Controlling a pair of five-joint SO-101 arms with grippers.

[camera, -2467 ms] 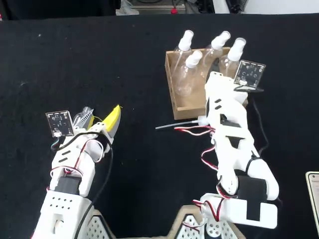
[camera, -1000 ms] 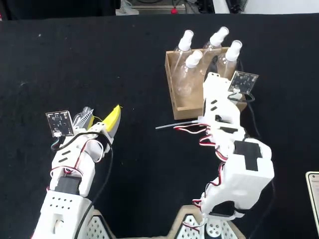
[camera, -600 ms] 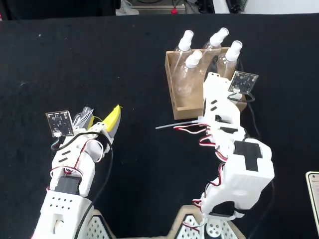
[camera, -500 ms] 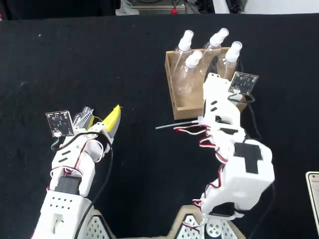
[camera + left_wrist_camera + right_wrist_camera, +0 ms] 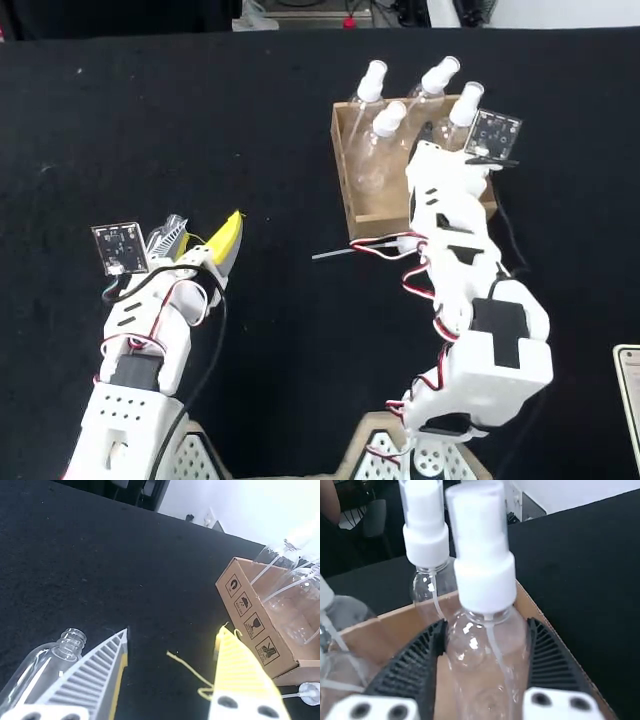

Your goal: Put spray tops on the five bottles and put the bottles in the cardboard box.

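**A:** Where did the cardboard box (image 5: pixel 343 170) sit?

**B:** Toward one o'clock on the black table (image 5: pixel 150 120), seen from above. The right arm lay stretched over its six o'clock wall.

**A:** And the right gripper (image 5: pixel 486 625)?

**B:** Its black fingers (image 5: pixel 415 665) were closed against both sides of the held bottle (image 5: pixel 484 650). That bottle stood upright with its white spray top on, at the box's two o'clock corner. Three more capped bottles (image 5: pixel 372 150) stood inside with it, toward ten to twelve o'clock.

**A:** The left gripper (image 5: pixel 173 630)?

**B:** At eight o'clock on the table, spread wide, with nothing between its grey and yellow fingers. The uncapped bottle (image 5: pixel 52 660) lay on its side just beside the grey finger's outer face, outside the jaws.

**A:** Any top lying loose?

**B:** A loose spray top (image 5: pixel 311 690) lay on the table just off the box's six o'clock wall, its thin tube pointing toward nine o'clock.
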